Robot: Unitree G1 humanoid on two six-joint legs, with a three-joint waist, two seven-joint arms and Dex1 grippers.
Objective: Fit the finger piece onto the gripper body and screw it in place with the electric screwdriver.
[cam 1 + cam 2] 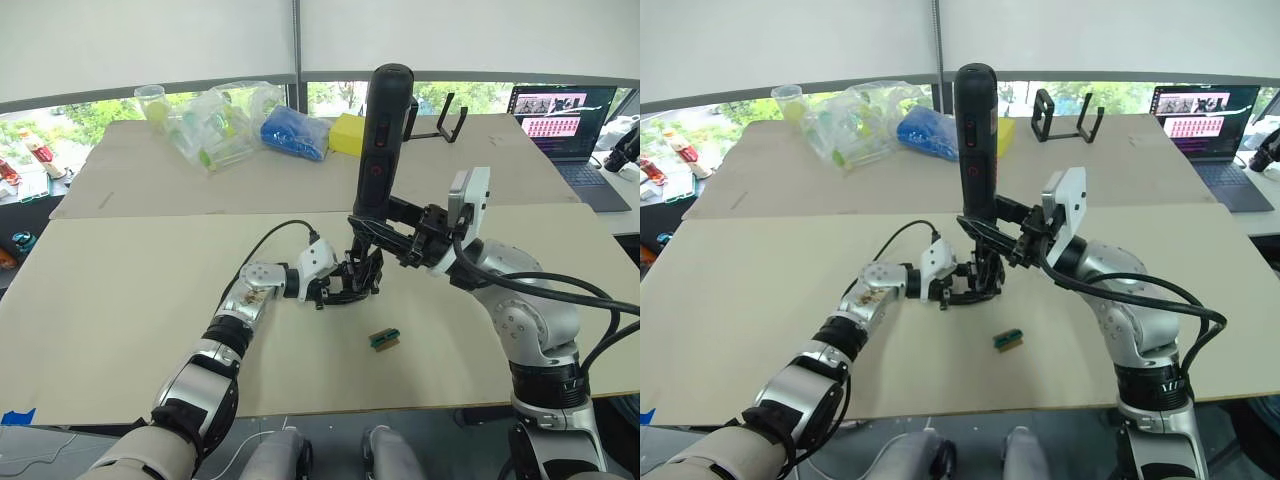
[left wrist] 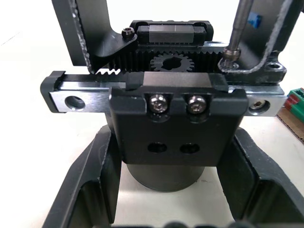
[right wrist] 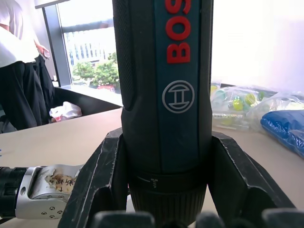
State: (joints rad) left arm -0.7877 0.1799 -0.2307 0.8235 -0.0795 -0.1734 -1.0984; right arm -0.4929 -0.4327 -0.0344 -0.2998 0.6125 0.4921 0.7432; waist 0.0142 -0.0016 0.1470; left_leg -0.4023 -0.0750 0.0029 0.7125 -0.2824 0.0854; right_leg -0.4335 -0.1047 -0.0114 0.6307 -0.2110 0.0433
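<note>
The gripper body is a black block with a round base, a toothed rail and a gear, and it stands on the table. My left gripper is shut on its base, one finger on each side. The finger piece sits at one end of the rail. My right gripper is shut on the electric screwdriver, holding it upright above the body. The thin metal bit comes down onto a screw beside the finger piece. A second black finger stands on the other side of the body.
A tiny green-and-tan block lies on the table just in front of the grippers. At the back stand a black open-frame stand, a laptop, clear plastic bags, a blue bag and a yellow block. A person stands beyond the table.
</note>
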